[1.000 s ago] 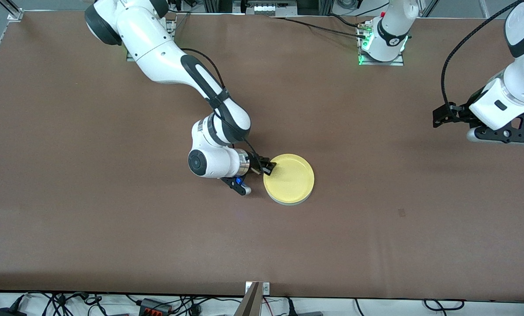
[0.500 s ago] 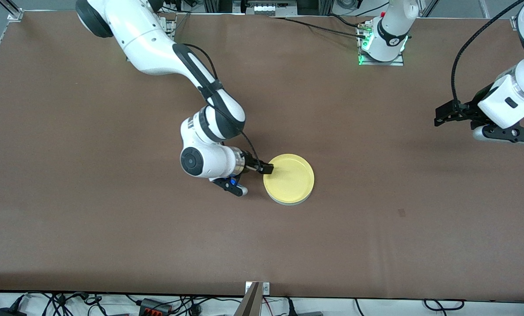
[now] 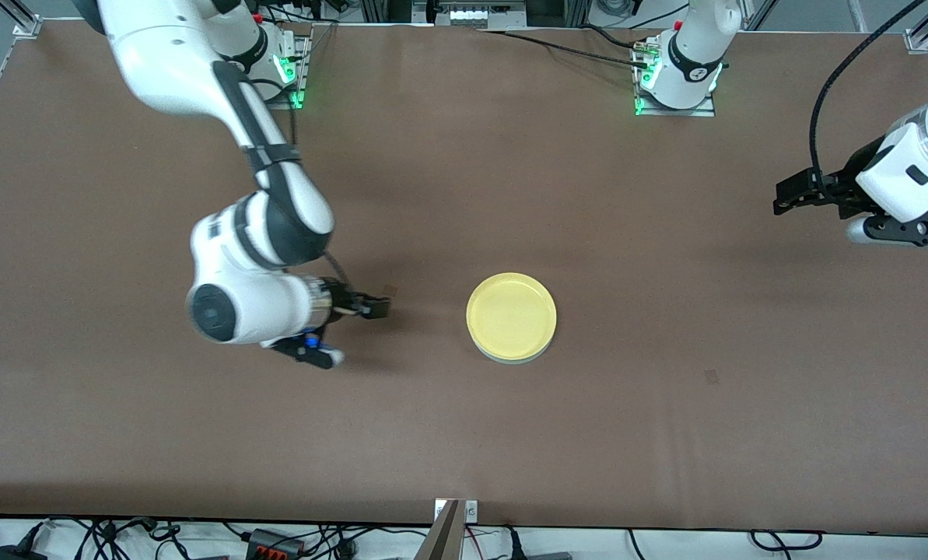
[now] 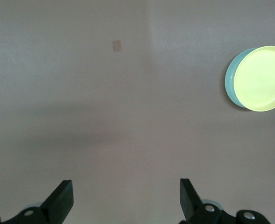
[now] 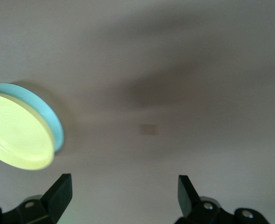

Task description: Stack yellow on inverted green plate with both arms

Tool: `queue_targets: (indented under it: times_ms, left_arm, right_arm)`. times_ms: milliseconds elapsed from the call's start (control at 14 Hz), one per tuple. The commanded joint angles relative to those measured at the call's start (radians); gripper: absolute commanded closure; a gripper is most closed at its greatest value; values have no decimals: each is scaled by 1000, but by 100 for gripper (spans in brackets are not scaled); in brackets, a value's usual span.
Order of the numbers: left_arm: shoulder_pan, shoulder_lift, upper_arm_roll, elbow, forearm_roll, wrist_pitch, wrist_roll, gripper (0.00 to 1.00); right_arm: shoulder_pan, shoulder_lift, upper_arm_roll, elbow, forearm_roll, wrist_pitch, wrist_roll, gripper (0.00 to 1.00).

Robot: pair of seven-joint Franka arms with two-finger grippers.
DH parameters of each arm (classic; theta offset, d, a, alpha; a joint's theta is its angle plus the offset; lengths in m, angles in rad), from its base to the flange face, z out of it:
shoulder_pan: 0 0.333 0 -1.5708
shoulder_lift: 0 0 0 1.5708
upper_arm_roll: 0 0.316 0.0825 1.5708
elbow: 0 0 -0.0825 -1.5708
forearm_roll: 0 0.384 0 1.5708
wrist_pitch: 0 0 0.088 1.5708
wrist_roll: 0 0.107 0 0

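Observation:
The yellow plate (image 3: 511, 313) lies upright on the green plate (image 3: 510, 359), of which only a thin rim shows beneath it, mid-table. My right gripper (image 3: 380, 308) is open and empty, over bare table a short way from the stack toward the right arm's end. The right wrist view shows the yellow plate (image 5: 17, 140) on the green plate (image 5: 54, 120), away from its open gripper (image 5: 123, 196). My left gripper (image 3: 784, 199) hangs open and empty at the left arm's end, waiting. The left wrist view shows the open gripper (image 4: 125, 198), with the yellow plate (image 4: 262, 78) and green rim (image 4: 230, 87) far off.
The brown table mat (image 3: 666, 435) has a small dark mark (image 3: 712, 377) nearer the front camera than the stack, toward the left arm's end. The arm bases (image 3: 675, 85) stand along the table's back edge. Cables hang past the front edge.
My right gripper has let go of the yellow plate's rim and drawn back toward the right arm's end. The stack stayed put. The left gripper drifted slightly outward.

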State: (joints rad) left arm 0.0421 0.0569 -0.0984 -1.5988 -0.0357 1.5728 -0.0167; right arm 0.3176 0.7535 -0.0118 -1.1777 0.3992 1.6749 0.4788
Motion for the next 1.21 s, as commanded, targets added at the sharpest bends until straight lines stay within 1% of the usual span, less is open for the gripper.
queue_targets:
  times_ms: [0,71,143,286,357,500,571,643,714,786,929,1143]
  left_arm:
    - [9,-111,-12,-138,-9,85,-2,0]
    - [4,-115,-18,-133,-9,69,4,0]
    - [7,-117,-24,-115,-9,34,4,0]
    - [9,-114,-24,-101,-12,24,3,0]
    - [10,-109,-24,-86,-12,21,3,0]
    - [10,-97,-24,-72,-16,21,3,0]
    - [10,-94,-24,-61,-16,20,-2,0]
    - [10,-92,-24,-58,-16,15,1,0]
    - [9,-92,-24,-58,-15,3,4,0]
    - [2,-92,-24,-56,-10,1,4,0]
    - [1,-92,-26,-53,-7,1,3,0]
    - [-1,-83,-26,-40,-6,0,1,0]
  right_arm:
    - [-80,-63,12,-10,-23,-108,-80,0]
    - [-109,-86,12,15,-25,-118,-80,0]
    - [-129,-100,6,24,-48,-127,-80,0]
    - [-140,-143,-19,27,-172,-153,-124,0]
    - [-143,-161,-25,29,-215,-156,-153,0]
    - [-157,-184,-63,29,-267,-159,-196,0]
    - [-155,-215,-74,29,-320,-156,-216,0]
    - [-155,-245,-71,26,-382,-147,-242,0]
    - [-158,-270,-71,20,-405,-145,-282,0]
    - [-176,-307,-71,-6,-407,-144,-317,0]
    - [-260,-390,-65,-87,-399,-107,-364,0]
    - [-333,-454,-63,-114,-401,-86,-518,0]
